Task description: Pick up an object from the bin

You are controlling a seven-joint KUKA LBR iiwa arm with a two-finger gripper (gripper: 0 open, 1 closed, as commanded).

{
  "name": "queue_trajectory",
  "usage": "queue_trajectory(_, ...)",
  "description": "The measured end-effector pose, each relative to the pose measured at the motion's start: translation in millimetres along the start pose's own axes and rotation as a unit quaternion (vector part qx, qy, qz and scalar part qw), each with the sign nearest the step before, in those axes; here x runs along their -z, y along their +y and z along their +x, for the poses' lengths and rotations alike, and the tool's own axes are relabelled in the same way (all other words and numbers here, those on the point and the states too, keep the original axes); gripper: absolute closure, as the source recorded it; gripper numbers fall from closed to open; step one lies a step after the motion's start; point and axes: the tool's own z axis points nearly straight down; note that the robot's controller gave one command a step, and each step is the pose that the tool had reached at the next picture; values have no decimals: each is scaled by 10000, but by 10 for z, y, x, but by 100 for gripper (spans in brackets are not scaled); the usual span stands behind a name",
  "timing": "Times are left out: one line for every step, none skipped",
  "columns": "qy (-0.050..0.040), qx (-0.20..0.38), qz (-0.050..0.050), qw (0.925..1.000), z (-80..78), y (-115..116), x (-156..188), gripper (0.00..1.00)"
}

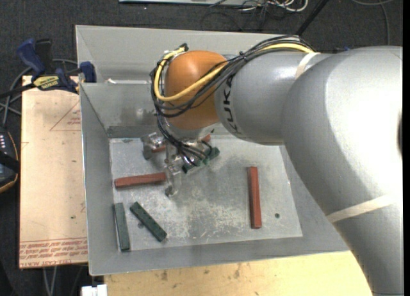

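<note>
Reddish-brown bar (138,180) lies flat and crosswise on the floor of the bin (95,179), left of centre. The gripper (171,188) points straight down at the bar's right end, touching or just above it; how far open it is cannot be told. The silver arm (307,102) sweeps in from the right, its orange wrist cover (189,90) looped with cables. Two dark green bars (148,221) lie near the front left corner, and a red bar (254,197) lies well apart at the right.

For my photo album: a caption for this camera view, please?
Gripper poised at one end of a reddish-brown bar in a grey metal bin.
</note>
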Motion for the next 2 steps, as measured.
queue_trajectory(-15, -3, -2, 10000, -11, -1, 43, 100)
queue_trajectory(-63, 461, 18, 9989, -84, -245, 2136, 100)
